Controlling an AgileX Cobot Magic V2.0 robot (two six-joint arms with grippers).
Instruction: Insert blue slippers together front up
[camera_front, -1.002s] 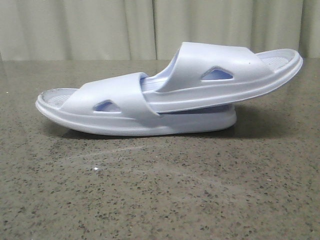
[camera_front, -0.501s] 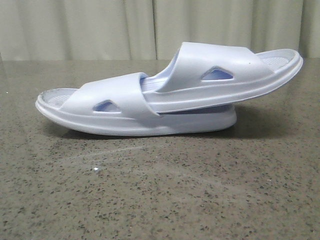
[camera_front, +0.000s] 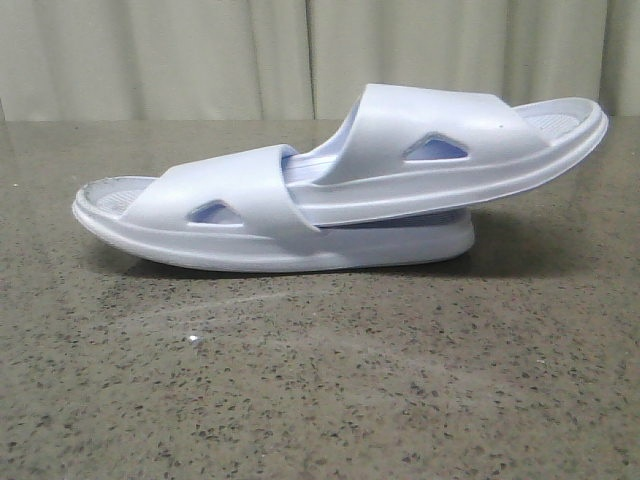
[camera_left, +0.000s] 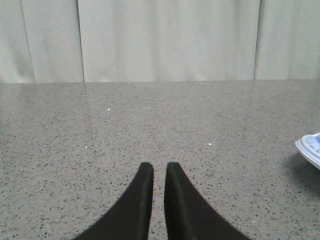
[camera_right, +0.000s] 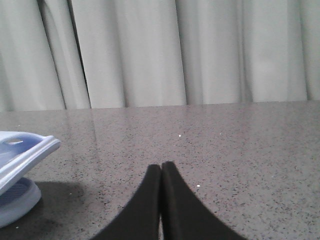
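Note:
The blue slippers lie nested on the speckled stone table in the front view. The lower slipper rests flat. The upper slipper has its end pushed under the lower one's strap, and its other end tilts up to the right. My left gripper hovers over bare table with only a thin slit between its fingers; a slipper tip shows at the view's edge. My right gripper is shut on nothing, well apart from the stacked slipper ends. Neither gripper appears in the front view.
Pale pleated curtains hang behind the table's far edge. Grey speckled tabletop stretches in front of the slippers and around both grippers.

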